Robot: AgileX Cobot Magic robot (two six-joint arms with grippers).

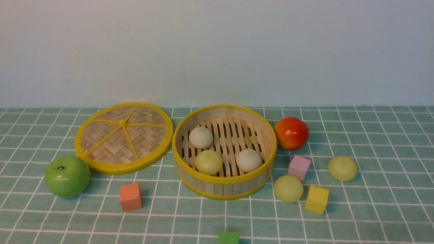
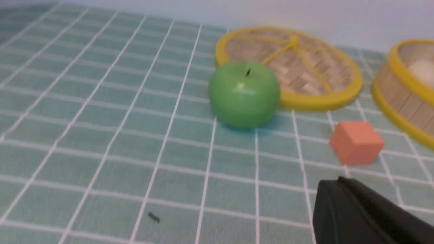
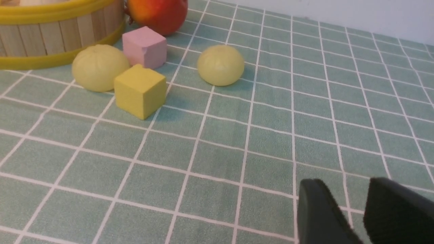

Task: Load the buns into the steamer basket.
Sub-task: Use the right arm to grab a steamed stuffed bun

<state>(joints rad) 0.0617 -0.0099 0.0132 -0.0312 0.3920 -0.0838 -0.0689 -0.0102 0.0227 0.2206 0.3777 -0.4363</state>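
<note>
The round light bamboo steamer basket (image 1: 223,188), with yellow top and bottom rims and a slatted floor, is seen standing upright on the green checked tablecloth (image 1: 373,210). Three of the small, smooth, matte buns are held on its slats. An off-white bun (image 1: 201,137) is placed towards the far wall. A second off-white bun (image 1: 248,160) and a pale yellow-green bun (image 1: 208,162) are placed towards the near wall, close together but apart.

Two more pale yellow-green buns are found on the cloth, both ahead of the right gripper (image 3: 346,185) and well apart from it. The lone bun (image 3: 220,65) is set on open cloth. The crowded bun (image 3: 97,67) is set near the basket's wall, just beside a yellow cube (image 3: 139,90) and a pink cube (image 3: 145,46); whether these are touched cannot be told. Faint creases can be made out on both buns. The right gripper's fingers are parted, with only cloth seen between them.

The left gripper (image 2: 339,183) is shown as one dark mass, its fingers brought together with nothing between them. Ahead of it an orange cube (image 2: 356,142) is seen nearest, with a glossy green apple (image 2: 244,93) and a flat woven lid with yellow spokes (image 2: 305,74) beyond.
</note>
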